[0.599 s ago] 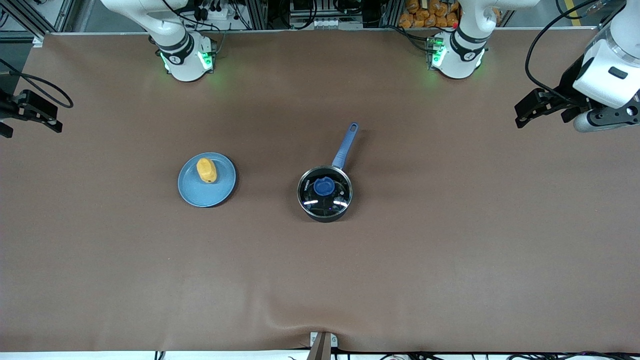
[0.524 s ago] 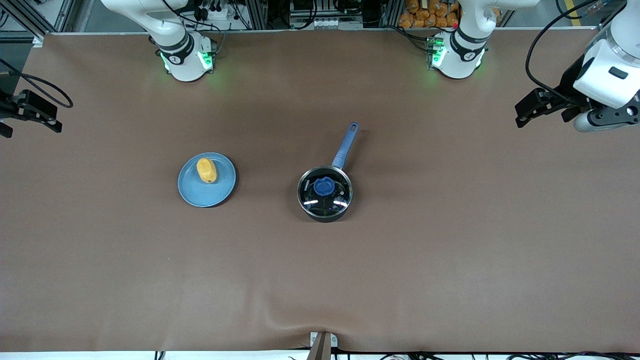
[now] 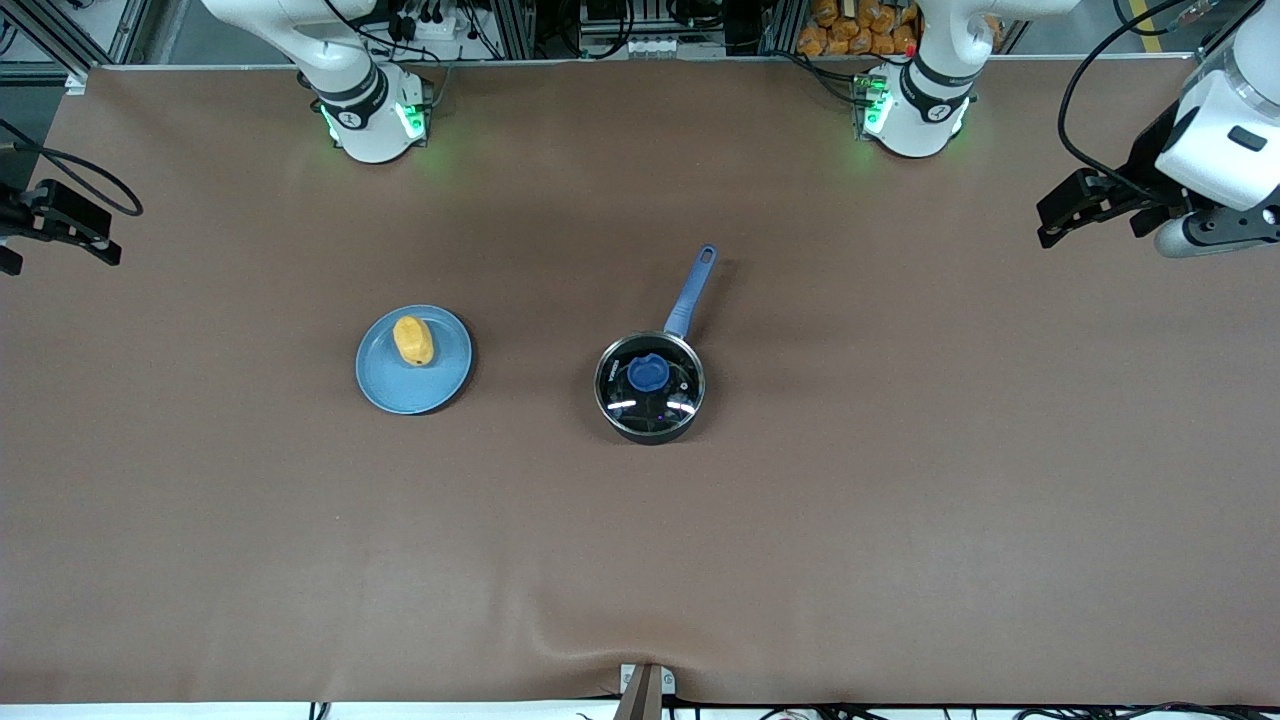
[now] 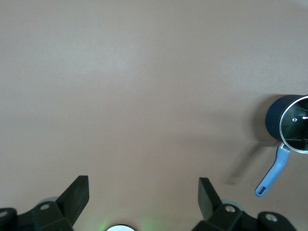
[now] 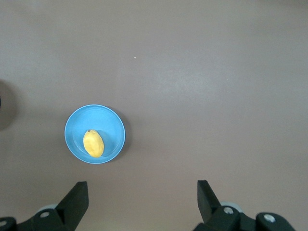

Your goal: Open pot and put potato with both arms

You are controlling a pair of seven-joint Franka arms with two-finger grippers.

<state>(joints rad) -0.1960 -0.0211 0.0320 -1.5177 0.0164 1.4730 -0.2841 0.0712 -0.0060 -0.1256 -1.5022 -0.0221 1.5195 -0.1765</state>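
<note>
The black pot (image 3: 650, 388) stands mid-table with its glass lid and blue knob (image 3: 648, 373) on; its blue handle (image 3: 692, 290) points toward the arm bases. It also shows in the left wrist view (image 4: 288, 126). The yellow potato (image 3: 412, 340) lies on a light-blue plate (image 3: 440, 385), toward the right arm's end; the right wrist view shows the potato (image 5: 93, 143) and the plate (image 5: 111, 126) too. My left gripper (image 3: 1072, 207) hangs open and empty over the table's left-arm end (image 4: 143, 190). My right gripper (image 3: 60, 225) hangs open and empty at the right-arm end (image 5: 142, 192).
The arm bases (image 3: 372, 115) (image 3: 912, 112) stand along the table's edge farthest from the front camera. A small metal bracket (image 3: 645, 690) sits at the edge nearest that camera. Brown bare cloth lies all around the pot and plate.
The left gripper has drifted slightly outward toward its end of the table. The pot, lid, potato and plate have not moved.
</note>
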